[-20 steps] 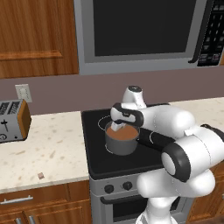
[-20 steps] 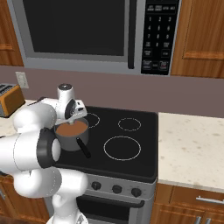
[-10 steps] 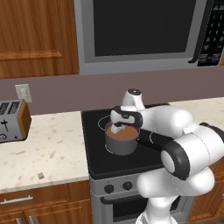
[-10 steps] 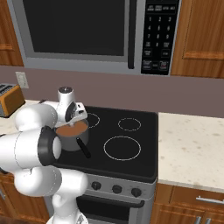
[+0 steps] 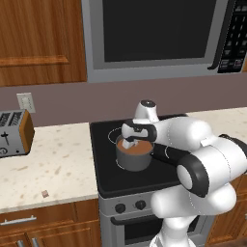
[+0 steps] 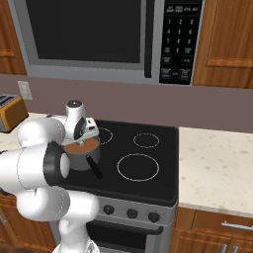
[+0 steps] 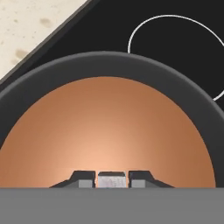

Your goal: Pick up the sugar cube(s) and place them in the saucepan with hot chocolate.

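Hanging over the black stove (image 5: 111, 178), the gripper (image 7: 112, 179) points straight down at the cooktop, with the speckled counter (image 5: 53, 166) stretching off to its left in the left base view. Directly beneath it sits the saucepan (image 5: 133, 155), its grey rim (image 7: 39, 78) ringing the smooth brown hot chocolate (image 7: 109, 131), and its black handle (image 6: 93, 166) juts out toward the front of the stove in the right base view. The 2 fingertips (image 7: 85, 177) stand only a little apart, with 1 pale greyish sugar cube (image 7: 112, 180) sitting between them, right above the liquid; whether they press on it I cannot tell. Far off to the gripper's left, near the counter's front edge, lies 1 pinkish-tan sugar cube (image 5: 45, 193).
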